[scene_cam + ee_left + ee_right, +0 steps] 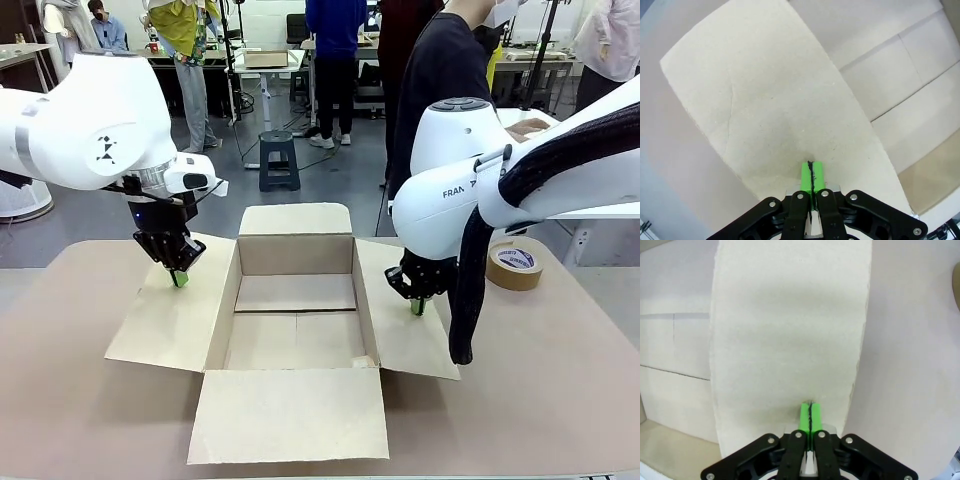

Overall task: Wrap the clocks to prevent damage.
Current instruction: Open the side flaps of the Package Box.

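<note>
- Brown bench (80, 400) carries an open cardboard box (295, 290) at its middle, flaps spread outward
- Left claw (179, 279), pads pressed together, tips down on the left flap (165, 325)
- Right claw (417, 307), likewise closed, touches the right flap (405, 345)
- Tape roll (516, 263) lies right of the box; a person (440, 70) stands behind

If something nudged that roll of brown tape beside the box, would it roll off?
Probably not: the tape roll lies flat, hole upward, so it would likely just slide. Its thick wound ring looks stiff, unlikely to squash.
</note>
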You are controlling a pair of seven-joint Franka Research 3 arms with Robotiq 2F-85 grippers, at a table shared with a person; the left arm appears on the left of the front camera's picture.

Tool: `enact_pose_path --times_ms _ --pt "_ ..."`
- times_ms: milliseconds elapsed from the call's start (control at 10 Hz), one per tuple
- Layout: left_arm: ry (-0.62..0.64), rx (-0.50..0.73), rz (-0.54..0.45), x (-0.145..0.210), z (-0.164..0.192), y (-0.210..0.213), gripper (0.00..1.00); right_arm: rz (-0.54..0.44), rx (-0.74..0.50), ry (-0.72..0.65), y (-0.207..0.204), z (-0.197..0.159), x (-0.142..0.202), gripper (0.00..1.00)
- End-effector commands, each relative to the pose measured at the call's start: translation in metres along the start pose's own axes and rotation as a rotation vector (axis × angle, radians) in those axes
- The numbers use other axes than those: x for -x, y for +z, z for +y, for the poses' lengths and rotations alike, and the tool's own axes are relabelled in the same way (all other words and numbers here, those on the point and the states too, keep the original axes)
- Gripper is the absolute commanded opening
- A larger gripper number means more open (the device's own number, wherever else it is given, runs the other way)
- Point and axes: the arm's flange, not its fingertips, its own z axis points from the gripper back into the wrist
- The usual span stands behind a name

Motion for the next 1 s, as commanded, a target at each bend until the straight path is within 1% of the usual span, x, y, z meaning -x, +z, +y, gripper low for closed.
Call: enact_pose_path --times_ms 0,100,200,300,500,700,800,900 --pt "0.057 -0.102 -0.02 0.008 0.0 -0.011 0.0 -0.002 -0.035 -0.008 -0.004 -0.004 0.002 0.01" --pt "0.077 -0.124 -0.032 0.014 0.003 -0.016 0.0 0.007 -0.038 -0.004 -0.005 -0.005 0.004 0.01" --pt "0.092 -0.11 -0.041 0.018 0.007 -0.025 0.0 0.009 -0.042 -0.006 -0.005 -0.007 0.004 0.01" --pt "0.09 -0.065 -0.068 0.021 0.012 -0.036 0.0 0.012 -0.047 -0.003 -0.006 -0.006 0.004 0.01" --pt "0.114 -0.006 -0.048 0.025 0.016 -0.059 0.0 0.033 -0.061 0.009 -0.013 -0.007 0.004 0.01" --pt "0.12 0.012 -0.034 0.025 0.015 -0.069 0.0 0.051 -0.074 0.012 -0.021 -0.009 0.003 0.01" --pt "0.133 0.009 -0.053 0.024 0.016 -0.065 0.0 0.051 -0.076 0.051 -0.021 -0.008 0.004 0.01" --pt "0.12 -0.013 -0.022 0.026 0.015 -0.067 0.0 0.059 -0.05 0.17 -0.018 -0.009 0.007 0.01"
